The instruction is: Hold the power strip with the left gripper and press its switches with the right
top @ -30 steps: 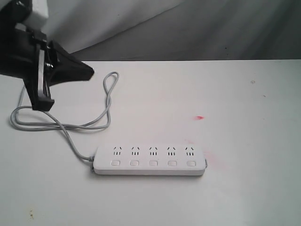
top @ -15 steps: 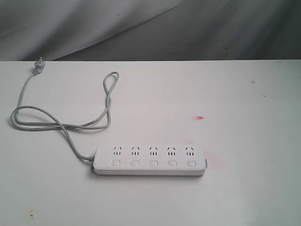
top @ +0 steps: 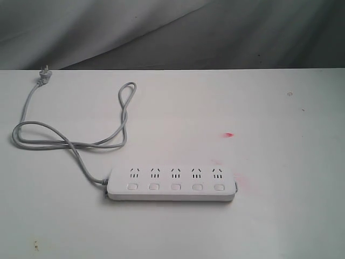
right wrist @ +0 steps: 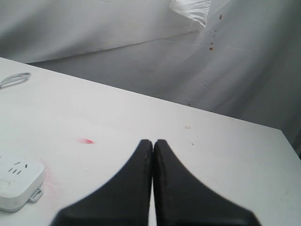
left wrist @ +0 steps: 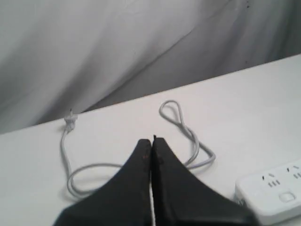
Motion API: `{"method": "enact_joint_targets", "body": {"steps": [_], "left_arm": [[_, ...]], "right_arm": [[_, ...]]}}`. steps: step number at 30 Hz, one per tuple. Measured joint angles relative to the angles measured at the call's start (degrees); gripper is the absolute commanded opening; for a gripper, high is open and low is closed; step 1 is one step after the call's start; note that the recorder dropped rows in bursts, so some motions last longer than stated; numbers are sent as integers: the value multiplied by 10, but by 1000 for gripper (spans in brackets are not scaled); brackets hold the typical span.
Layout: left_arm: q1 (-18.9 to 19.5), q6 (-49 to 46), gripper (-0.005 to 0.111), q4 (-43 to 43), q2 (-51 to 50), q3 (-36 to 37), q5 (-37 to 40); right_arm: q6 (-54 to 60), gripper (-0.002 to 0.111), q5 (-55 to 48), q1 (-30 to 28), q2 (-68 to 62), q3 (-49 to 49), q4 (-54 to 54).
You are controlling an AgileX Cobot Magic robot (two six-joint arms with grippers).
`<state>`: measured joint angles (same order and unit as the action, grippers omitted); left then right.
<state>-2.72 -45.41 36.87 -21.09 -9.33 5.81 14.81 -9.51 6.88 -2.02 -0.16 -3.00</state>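
Note:
The white power strip lies flat on the white table, long side across the exterior view. Its five square switches run in a row below the socket groups. A grey cord loops away to the left and ends in a plug at the far table edge. Neither gripper shows in the exterior view. My left gripper is shut and empty, held up short of the cord, with the strip's end off to one side. My right gripper is shut and empty, apart from the strip's other end.
A small red mark and a pink smear stain the table near the strip's right end. A grey cloth backdrop hangs behind the table's far edge.
The left gripper, seen at upper left one second ago, has left the exterior view and uncovered the plug. The strip and cord have not moved.

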Motion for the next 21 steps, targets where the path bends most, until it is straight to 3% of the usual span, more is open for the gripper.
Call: {"method": "enact_joint_targets", "body": {"steps": [4,11,21], "left_arm": [[0,149,0,-120,32,72,-58],[0,170,0,-156,79,91,-58],[0,174,0,-162,158,91,100]], "right_arm": [[0,0,0,0,0,0,0],[0,0,0,0,0,0,0],[0,0,0,0,0,0,0]]}}
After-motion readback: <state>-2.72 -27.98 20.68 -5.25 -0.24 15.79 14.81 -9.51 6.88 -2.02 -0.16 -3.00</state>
